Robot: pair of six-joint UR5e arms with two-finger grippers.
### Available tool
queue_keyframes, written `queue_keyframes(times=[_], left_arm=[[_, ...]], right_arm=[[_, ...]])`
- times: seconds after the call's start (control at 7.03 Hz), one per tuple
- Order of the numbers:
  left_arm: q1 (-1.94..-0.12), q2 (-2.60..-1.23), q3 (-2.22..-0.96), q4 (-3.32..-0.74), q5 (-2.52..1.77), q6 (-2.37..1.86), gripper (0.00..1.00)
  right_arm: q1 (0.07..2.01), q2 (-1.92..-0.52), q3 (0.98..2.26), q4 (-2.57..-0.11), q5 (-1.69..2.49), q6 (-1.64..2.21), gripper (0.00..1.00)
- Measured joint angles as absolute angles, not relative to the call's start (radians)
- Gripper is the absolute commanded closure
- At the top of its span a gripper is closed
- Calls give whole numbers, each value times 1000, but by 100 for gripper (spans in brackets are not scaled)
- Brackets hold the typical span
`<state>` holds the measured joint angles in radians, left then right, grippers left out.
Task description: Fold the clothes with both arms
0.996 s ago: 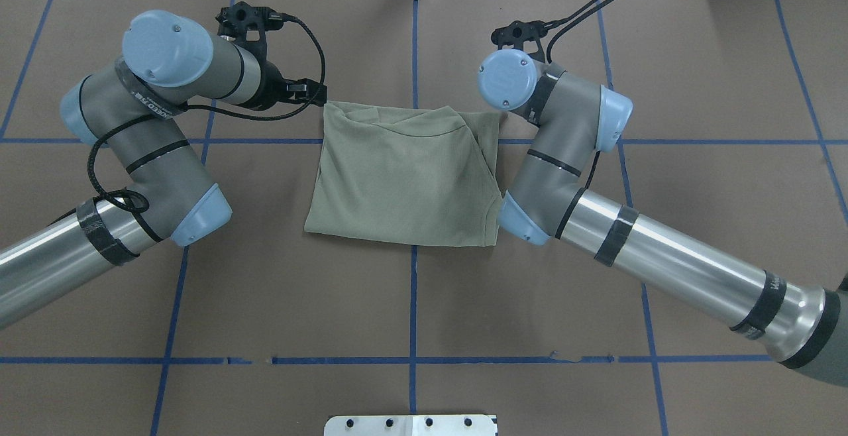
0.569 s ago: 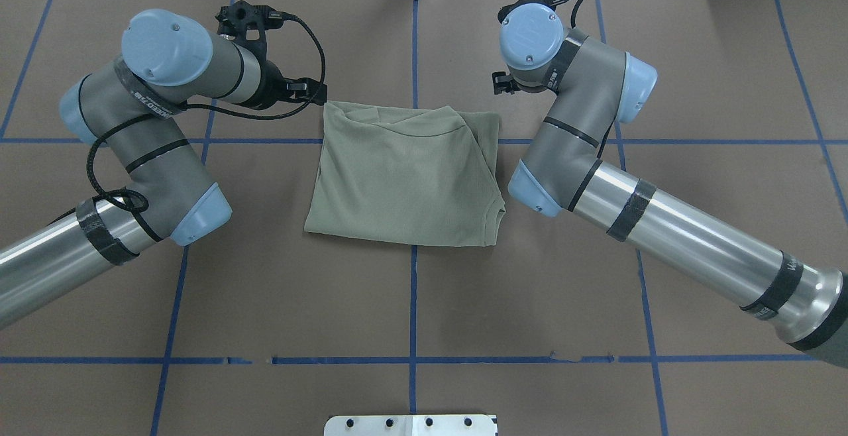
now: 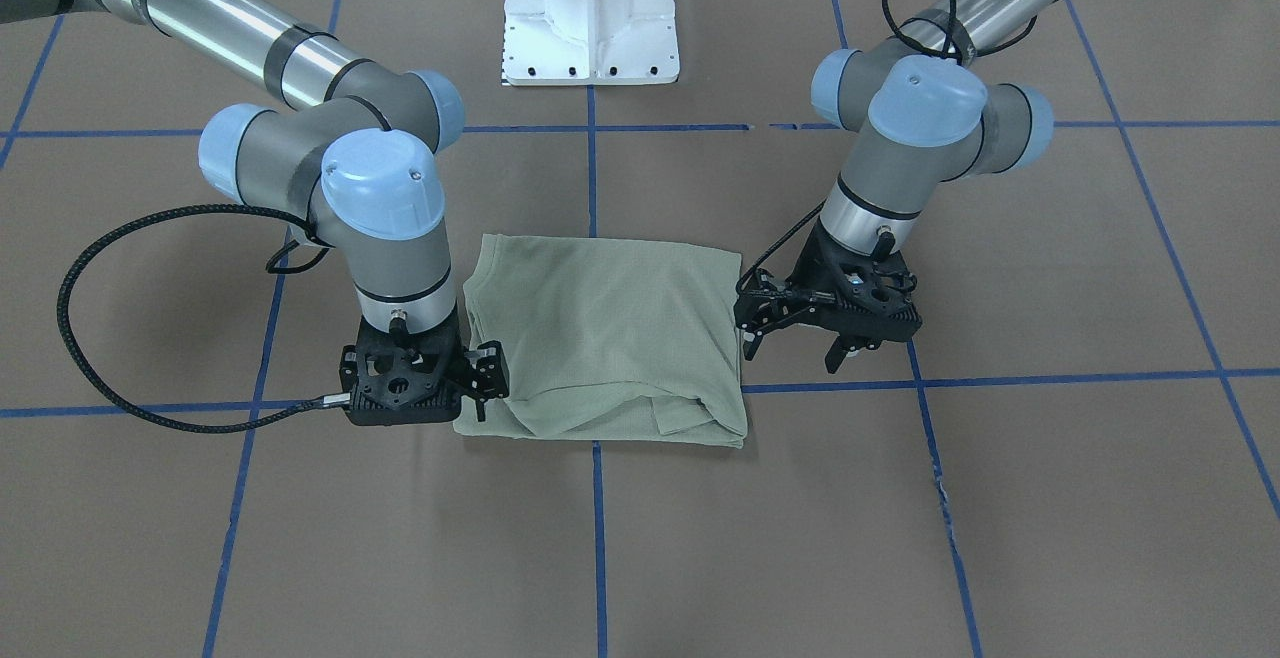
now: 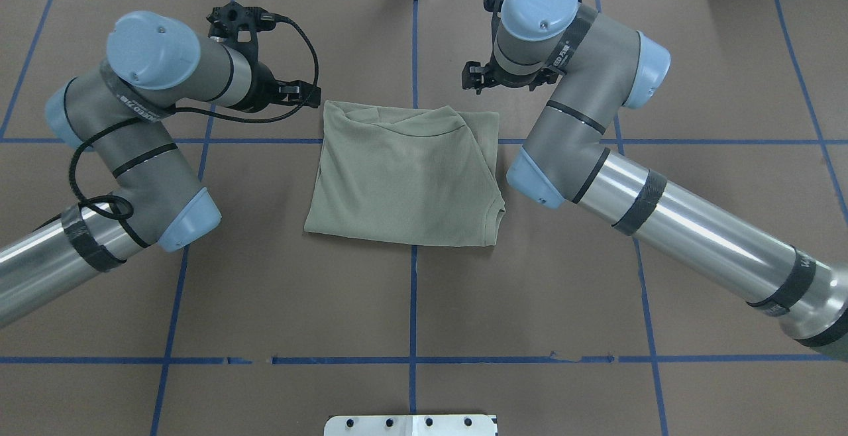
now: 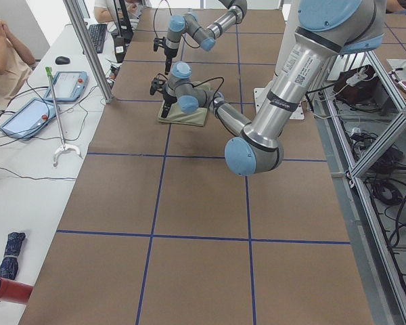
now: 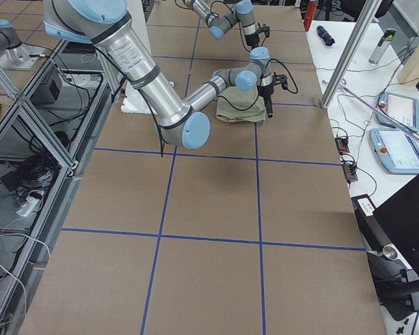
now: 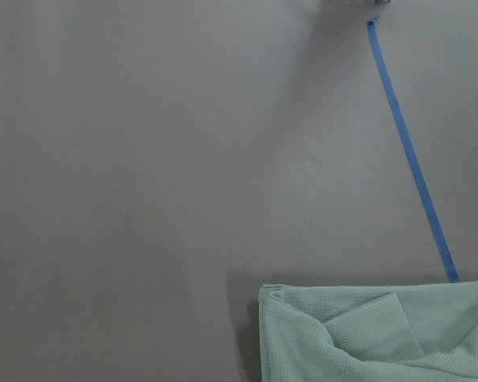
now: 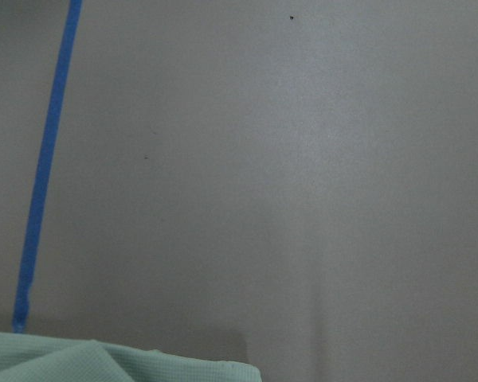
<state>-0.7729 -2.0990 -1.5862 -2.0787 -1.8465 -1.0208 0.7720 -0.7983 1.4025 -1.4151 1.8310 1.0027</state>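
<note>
**Garment.** The shirt (image 4: pixel 404 177) lies folded into a compact, roughly square packet, flat on the worktop (image 4: pixel 424 303). It sits between the two end effectors. Its far edge, the one away from the robot, is level with them, and the rest of the packet extends from them toward the robot.

**Left end effector.** The left end effector (image 3: pixel 795 348) points down at the worktop, just beside the far corner of the shirt on its own side. Its fingers (image 3: pixel 750 340) stand apart and hold nothing. No contact with the cloth is visible. In the left wrist view this corner fills the lower right of the frame, with a small folded flap lying on top of it.

**Right end effector.** The right end effector (image 3: pixel 418 393) also points down, at the opposite far corner of the shirt. One finger (image 3: pixel 490 378) shows next to the cloth edge in the front-facing view. In the overhead view black finger parts show on both sides of the wrist, so the fingers stand apart and hold nothing. The right wrist view shows only a strip of the shirt's edge along the bottom of the frame, with bare worktop beyond it.

**Surroundings.** Blue tape lines (image 4: pixel 412 303) divide the worktop into a grid. One line runs under the middle of the shirt. A black cable (image 3: pixel 70 338) loops outward from the right end effector. The white pedestal base (image 3: pixel 590 18) stands on the robot's side of the shirt, well apart from both end effectors.
</note>
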Motion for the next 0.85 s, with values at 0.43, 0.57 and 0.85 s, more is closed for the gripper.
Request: queue_keyframes(times=[0.43, 0.57, 0.85], left_arm=[[-900, -1879, -1846, -1927, -1936, -738, 0], [-979, -1797, -1921, -1860, -1958, -580, 0], [-1215, -1658, -1972, -1752, -2045, -175, 0]], right_arm=[[943, -955, 1589, -1514, 2019, 806, 0], [1024, -1013, 1645, -1593, 2059, 639, 0], [1220, -1132, 1689, -1709, 2149, 244, 0]])
